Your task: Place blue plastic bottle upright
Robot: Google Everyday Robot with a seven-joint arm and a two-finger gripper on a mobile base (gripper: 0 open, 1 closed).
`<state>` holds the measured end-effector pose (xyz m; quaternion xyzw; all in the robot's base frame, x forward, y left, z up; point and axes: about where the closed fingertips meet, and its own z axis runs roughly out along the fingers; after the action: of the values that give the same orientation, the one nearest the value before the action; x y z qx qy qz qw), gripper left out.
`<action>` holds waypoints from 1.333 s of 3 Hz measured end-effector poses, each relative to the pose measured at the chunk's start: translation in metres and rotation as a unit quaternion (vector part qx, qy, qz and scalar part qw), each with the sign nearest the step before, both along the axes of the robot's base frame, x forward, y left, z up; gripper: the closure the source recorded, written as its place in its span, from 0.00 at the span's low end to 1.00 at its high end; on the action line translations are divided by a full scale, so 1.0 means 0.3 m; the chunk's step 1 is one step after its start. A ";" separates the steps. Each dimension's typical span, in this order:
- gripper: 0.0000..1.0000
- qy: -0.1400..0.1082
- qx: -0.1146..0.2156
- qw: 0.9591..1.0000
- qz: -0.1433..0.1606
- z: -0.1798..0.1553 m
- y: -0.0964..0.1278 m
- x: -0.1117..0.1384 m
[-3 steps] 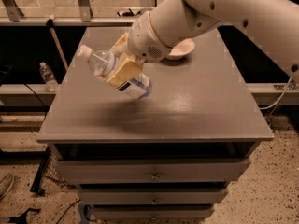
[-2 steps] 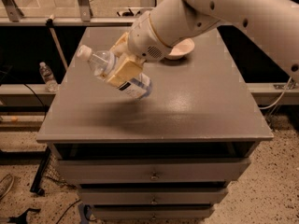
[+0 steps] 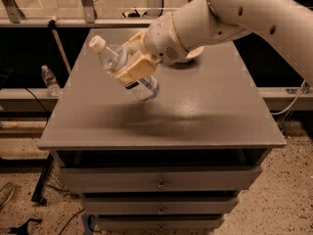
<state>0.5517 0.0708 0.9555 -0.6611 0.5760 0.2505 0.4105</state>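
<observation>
Camera view: claw [image 3: 132, 71] closed on the blue plastic bottle [image 3: 143, 88], tan fingers [image 3: 142, 62] clamped across its midsection. Bottle is held in the air above the rear-left part of the bench [image 3: 195, 116]. It is tilted, with white cap [image 3: 98, 43] up and to the left, base down and to the right. Base is clear of the surface; its shadow lies on the bench top below.

Risks (judgement):
- Bottle is well off vertical. Released at this tilt, it would land on the rim of its base, tip over and probably roll. Wrist must bring it upright first.
- Grip sits on thin clear wall and smooth label. Bottle may slip or swivel between the fingers during the rotation.
- Pressing down too hard could kick the base sideways; letting go too high could make it bounce and fall.

Room:
- Open bench surface below and to the right of the bottle, widest in the middle and front.
- Left bench edge is near the cap side, so a roll that way goes off. Front edge is farther.
- Pale bowl [image 3: 198, 52] at the rear, mostly hidden by the arm, close to the wrist.
- Small water bottle [image 3: 50, 81] stands off the bench on a low ledge at left; not involved.
</observation>
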 end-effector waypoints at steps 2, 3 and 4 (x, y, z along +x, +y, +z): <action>1.00 0.030 0.111 0.993 -0.020 -0.021 -0.058 0.054; 1.00 0.031 0.167 0.985 -0.038 -0.040 -0.093 0.072; 1.00 0.027 0.207 0.977 -0.053 -0.048 -0.123 0.087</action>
<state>0.5777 0.0338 0.9410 -0.5237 0.5564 0.3598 0.5354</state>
